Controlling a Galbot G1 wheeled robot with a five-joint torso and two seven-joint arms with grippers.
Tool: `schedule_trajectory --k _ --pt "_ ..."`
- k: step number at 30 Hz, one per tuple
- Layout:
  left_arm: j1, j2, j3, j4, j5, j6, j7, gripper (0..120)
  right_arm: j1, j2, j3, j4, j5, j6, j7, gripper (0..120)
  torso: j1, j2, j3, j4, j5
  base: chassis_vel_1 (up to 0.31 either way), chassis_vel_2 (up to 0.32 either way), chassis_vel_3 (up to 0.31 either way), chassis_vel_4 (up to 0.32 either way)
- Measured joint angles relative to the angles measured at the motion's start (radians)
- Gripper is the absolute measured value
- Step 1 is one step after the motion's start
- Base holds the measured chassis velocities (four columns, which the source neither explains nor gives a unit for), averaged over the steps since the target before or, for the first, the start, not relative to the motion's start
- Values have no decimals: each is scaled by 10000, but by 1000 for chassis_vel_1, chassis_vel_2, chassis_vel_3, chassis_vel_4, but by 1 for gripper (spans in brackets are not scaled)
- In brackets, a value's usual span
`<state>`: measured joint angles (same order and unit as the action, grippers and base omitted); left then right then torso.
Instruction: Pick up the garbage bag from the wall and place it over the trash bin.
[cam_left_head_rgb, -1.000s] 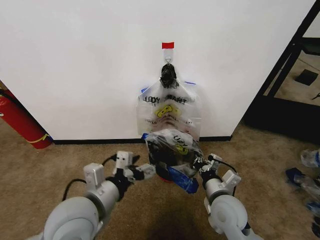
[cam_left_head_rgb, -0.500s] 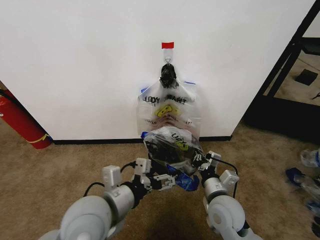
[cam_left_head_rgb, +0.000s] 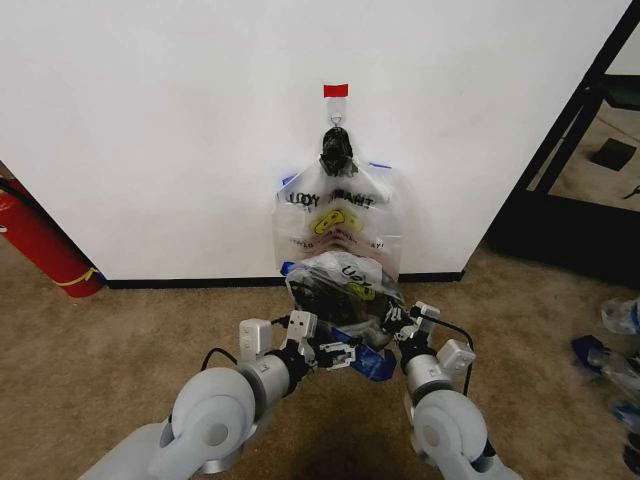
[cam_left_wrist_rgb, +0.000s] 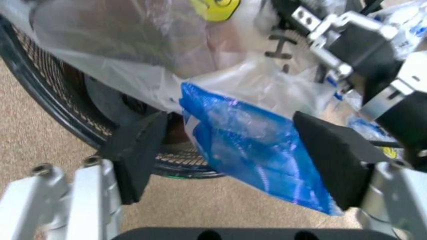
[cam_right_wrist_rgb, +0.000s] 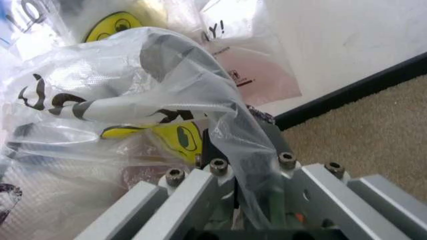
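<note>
Garbage bag, clear plastic with a yellow smiley face and black lettering, sits crumpled over the top of the black mesh trash bin on the brown carpet at the foot of the white wall. One blue handle of the bag hangs down over the bin's rim, between the spread black pads of the left gripper, which hovers at the bin's near side without pinching anything. The right gripper is at the bin's right side, its jaws pressed together on a fold of the bag's clear film, as the right wrist view shows. Directly behind the bin, a bunch of matching bags hangs from a black knot on the wall, under a short strip of red tape. A red fire extinguisher leans against the wall well off to the left.
</note>
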<state>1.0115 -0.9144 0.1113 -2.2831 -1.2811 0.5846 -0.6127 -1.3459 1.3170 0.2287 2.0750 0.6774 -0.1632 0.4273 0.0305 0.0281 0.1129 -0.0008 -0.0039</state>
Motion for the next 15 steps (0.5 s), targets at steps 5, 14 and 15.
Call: schedule_trajectory --k 5,14,15 --pt "-67 -46 83 172 -2 -3 -40 55 -25 0 -1 0 28 -2 10 0 0 0 0 -1 -1 0 0 0 0" --pt "41 -41 111 207 -1 -73 -273 24 -37 -4 17 47 107 -29 54 0 0 0 0 -1 0 0 0 0 0" --pt "65 -35 99 180 2 -95 -276 19 -40 -3 17 46 107 -32 63 0 0 0 0 -1 0 0 0 0 0"
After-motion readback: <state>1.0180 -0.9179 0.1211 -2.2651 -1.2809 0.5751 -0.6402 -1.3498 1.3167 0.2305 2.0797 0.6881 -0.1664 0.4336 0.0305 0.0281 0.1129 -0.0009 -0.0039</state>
